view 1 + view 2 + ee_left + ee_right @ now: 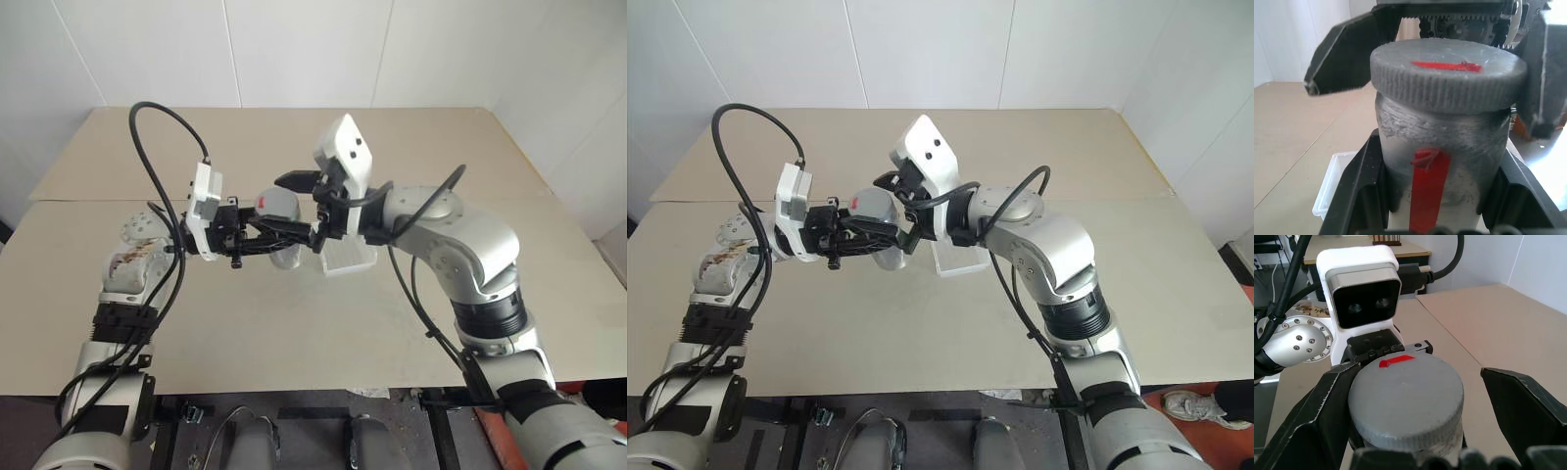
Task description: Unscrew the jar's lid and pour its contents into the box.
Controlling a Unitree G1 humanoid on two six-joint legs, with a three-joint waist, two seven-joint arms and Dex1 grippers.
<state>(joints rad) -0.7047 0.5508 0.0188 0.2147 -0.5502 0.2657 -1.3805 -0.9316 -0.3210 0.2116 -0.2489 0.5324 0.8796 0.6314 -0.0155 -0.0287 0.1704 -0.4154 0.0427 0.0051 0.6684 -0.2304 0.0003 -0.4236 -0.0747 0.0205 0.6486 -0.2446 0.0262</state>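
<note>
My left gripper (292, 233) is shut on the silvery-grey jar (1444, 147) with the red stripe and holds it upright in the air above the table. The grey lid (1405, 391) with its red mark sits on the jar. From the other side my right gripper (1415, 401) straddles the lid with its jaws open: one finger (1317, 411) lies against the lid's rim, the other finger (1528, 401) stands clear of it. The translucent white box (348, 259) rests on the table just beyond and below the jar. The contents are hidden inside the jar.
The beige table (294, 343) stretches wide around the box, with a seam across its middle. White walls stand behind its far edge. Both arms' black cables (147, 147) loop above the table near the jar.
</note>
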